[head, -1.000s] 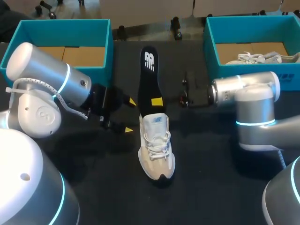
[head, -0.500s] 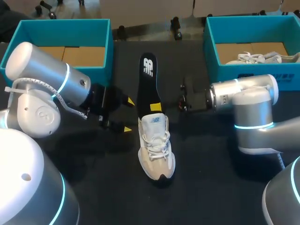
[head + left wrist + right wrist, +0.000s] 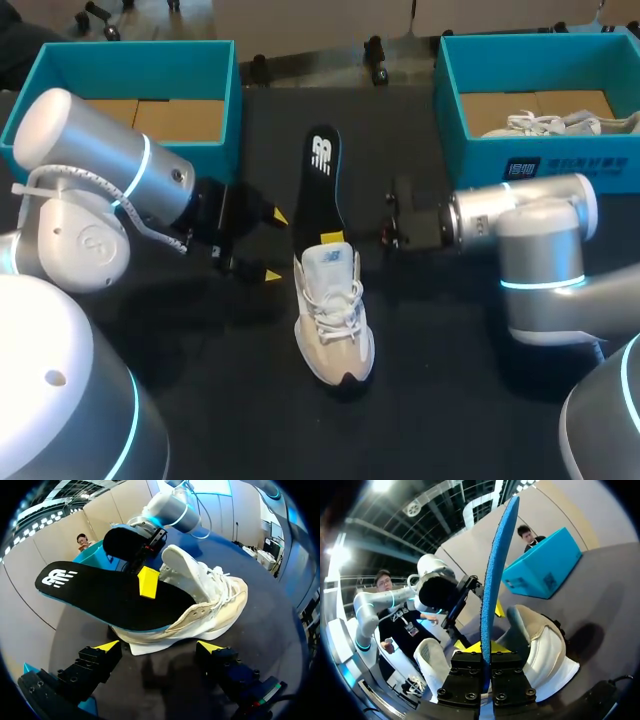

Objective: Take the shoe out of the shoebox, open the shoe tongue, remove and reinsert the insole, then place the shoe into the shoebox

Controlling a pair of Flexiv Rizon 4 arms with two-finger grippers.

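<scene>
right claw (image 3: pixel 337 238) clamping insole (image 3: pixel 322 175) mid-length, insole pointing toward tabletop's far edge, near end poking into shoe (image 3: pixel 334 315) mouth; left claw (image 3: pixel 274 245) sitting apart beside heel

**Lamps overhead, a dark bench below**

Ceiling lamps (image 3: pixel 382 485) flare white in the right wrist view. The black bench (image 3: pixel 200 400) swallows most of the light, and a soft shadow pools beside the shoe (image 3: pixel 335 320). Glare sits on the pale shell of the left arm (image 3: pixel 80 130). Straight lines bow near the wrist views' rims.
</scene>
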